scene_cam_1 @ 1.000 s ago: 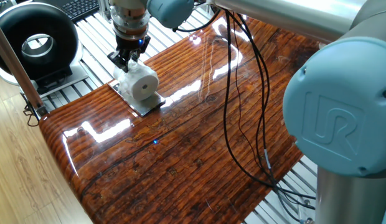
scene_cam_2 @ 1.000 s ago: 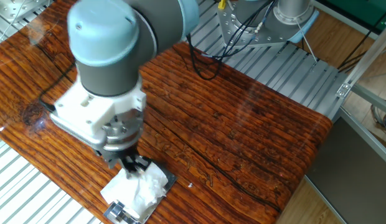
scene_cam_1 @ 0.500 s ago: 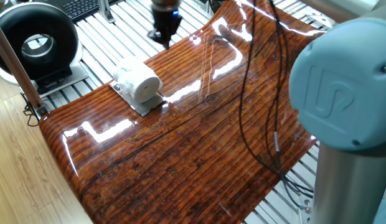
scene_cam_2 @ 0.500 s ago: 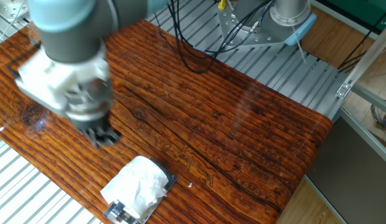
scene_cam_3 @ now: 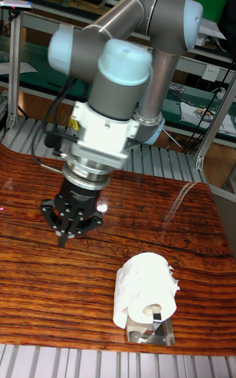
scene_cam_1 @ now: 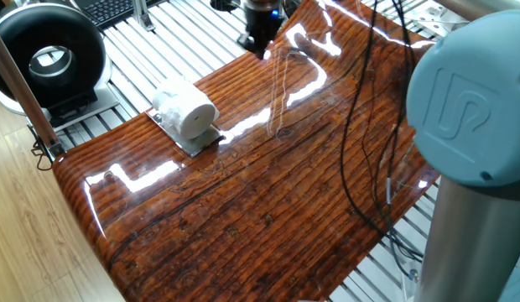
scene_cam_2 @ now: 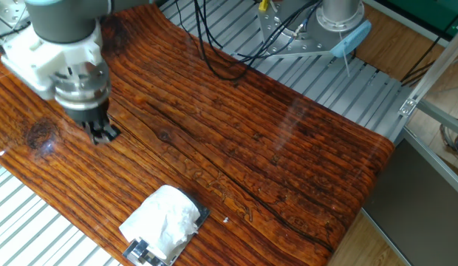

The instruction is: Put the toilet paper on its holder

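The toilet paper (scene_cam_1: 186, 111) is a plump white roll lying on its side on the holder (scene_cam_1: 199, 143), a shiny metal plate near the table's left edge. In the tall fixed view the toilet paper (scene_cam_3: 145, 285) shows its central hole, with the holder (scene_cam_3: 152, 336) sticking out beneath it. The other fixed view has the crumpled toilet paper (scene_cam_2: 165, 219) covering most of the holder (scene_cam_2: 143, 252). My gripper (scene_cam_1: 262, 46) hovers far from the roll over the back of the table; its fingers are a little apart and hold nothing. The gripper (scene_cam_2: 104, 135) (scene_cam_3: 65, 235) points down at bare wood.
A black round fan-like device (scene_cam_1: 48, 59) stands off the table at the left. Black cables (scene_cam_1: 361, 168) hang across the right half of the wooden table (scene_cam_1: 243, 210). Slatted metal surrounds the tabletop. The arm's large blue joint (scene_cam_1: 470, 101) fills the right foreground.
The gripper moved away from the roll toward the back of the table. The roll stays on the holder plate.
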Controlling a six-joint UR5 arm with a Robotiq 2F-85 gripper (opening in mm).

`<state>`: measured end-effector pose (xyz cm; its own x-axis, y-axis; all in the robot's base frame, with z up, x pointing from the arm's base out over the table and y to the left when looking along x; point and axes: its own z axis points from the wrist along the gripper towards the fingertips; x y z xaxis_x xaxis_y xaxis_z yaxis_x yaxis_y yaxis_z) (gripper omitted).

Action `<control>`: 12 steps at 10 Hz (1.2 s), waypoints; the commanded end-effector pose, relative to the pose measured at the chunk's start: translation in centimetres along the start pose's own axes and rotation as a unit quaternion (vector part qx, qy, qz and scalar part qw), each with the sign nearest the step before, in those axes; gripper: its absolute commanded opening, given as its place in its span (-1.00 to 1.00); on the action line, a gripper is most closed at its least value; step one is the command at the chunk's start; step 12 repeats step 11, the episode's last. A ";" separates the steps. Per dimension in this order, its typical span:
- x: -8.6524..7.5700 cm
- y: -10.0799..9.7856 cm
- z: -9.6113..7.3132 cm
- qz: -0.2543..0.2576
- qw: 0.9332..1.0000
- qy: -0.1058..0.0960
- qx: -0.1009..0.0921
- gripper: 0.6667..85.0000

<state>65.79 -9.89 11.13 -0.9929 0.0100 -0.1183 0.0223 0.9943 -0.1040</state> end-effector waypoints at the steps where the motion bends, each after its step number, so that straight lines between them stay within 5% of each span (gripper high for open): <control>1: 2.6 -2.1 2.9 0.041 0.999 0.009 -0.011 -0.99; 12: 2.3 -2.9 3.0 0.017 1.000 0.007 0.008 -0.99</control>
